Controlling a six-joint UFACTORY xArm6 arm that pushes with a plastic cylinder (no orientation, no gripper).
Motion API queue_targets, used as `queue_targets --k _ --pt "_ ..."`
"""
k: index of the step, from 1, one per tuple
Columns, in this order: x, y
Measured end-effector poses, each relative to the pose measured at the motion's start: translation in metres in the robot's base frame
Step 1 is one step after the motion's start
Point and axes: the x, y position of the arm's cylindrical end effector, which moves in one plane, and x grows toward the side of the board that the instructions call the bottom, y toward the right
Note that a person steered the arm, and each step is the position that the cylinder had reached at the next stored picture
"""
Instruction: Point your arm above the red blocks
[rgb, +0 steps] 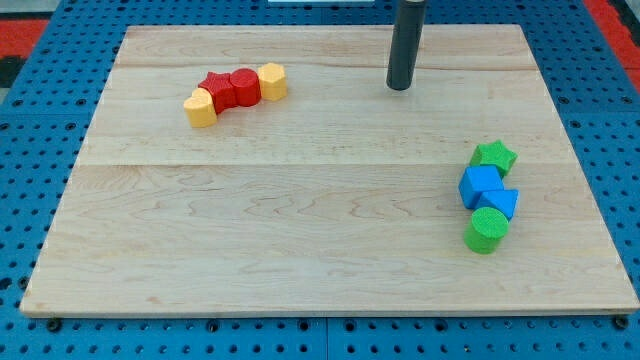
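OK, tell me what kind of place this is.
Probably a robotics lab bench: a wooden board lies on a blue perforated base, small coloured blocks such as the red blocks sit on it, and my tip hangs at the view's top, right of them.

No text, label, brand, number or sign can be read anywhere in the view: none on the wooden board (300, 230), none on the coloured blocks, none on the dark rod, and none on the blue perforated surface (40, 150) around the board.
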Motion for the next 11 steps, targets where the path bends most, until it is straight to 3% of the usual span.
queue_targets --k 1,3,4,11 --pt "-0.004 -0.026" --pt "-0.059 -0.126" --pt "-0.066 -0.207" --pt "-0.059 -0.220"
